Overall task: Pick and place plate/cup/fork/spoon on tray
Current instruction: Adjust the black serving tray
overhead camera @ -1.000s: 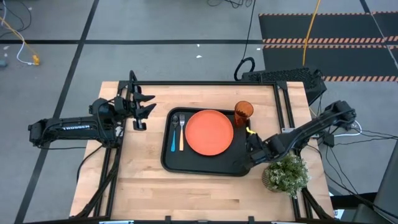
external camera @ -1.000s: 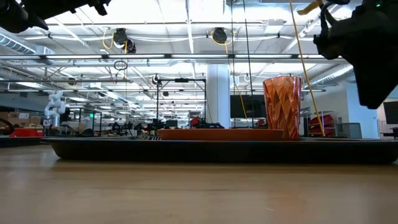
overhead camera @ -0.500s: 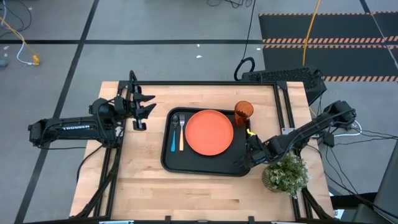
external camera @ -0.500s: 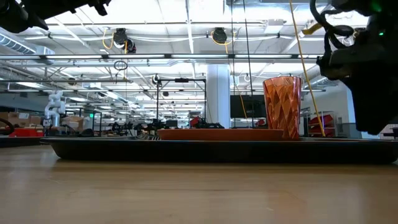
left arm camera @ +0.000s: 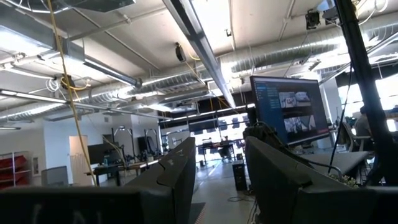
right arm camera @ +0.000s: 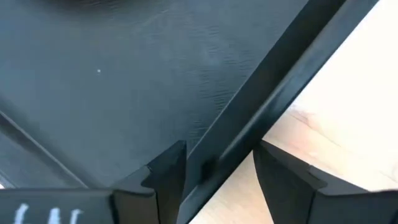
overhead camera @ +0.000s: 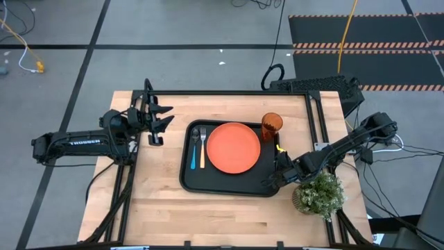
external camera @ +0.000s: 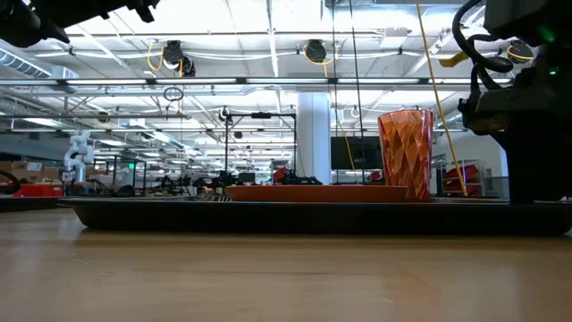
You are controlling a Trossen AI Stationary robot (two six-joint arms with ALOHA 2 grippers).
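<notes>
The black tray (overhead camera: 229, 182) lies mid-table. On it lie the orange plate (overhead camera: 234, 147), the blue-handled spoon (overhead camera: 193, 151) and the tan-handled fork (overhead camera: 202, 150) to the plate's left. The orange cup (overhead camera: 271, 124) stands upright at the tray's far right corner. My right gripper (overhead camera: 270, 182) is open and low at the tray's near right corner. In the right wrist view (right arm camera: 217, 155) its fingers stand on either side of the tray's rim (right arm camera: 261, 93). My left gripper (overhead camera: 157, 119) is open and empty, raised over the table's far left. My right gripper comes slanting down from the table's right side, one finger (right arm camera: 165, 174) inside the tray and one finger (right arm camera: 283, 177) outside over the wood. The rim near the near right corner runs between them. I cannot tell whether either finger touches it. The tray lies flat.
A small potted plant (overhead camera: 318, 196) stands at the table's near right, close beside my right arm. Bare wood (overhead camera: 208, 215) lies between the tray and the table's near edge, and more to the tray's left (overhead camera: 156, 173).
My right gripper has gone down toward the tray's near right corner. In the low view the arm has dropped from high up to the tray's level. The tray and the things on it have stayed still.
</notes>
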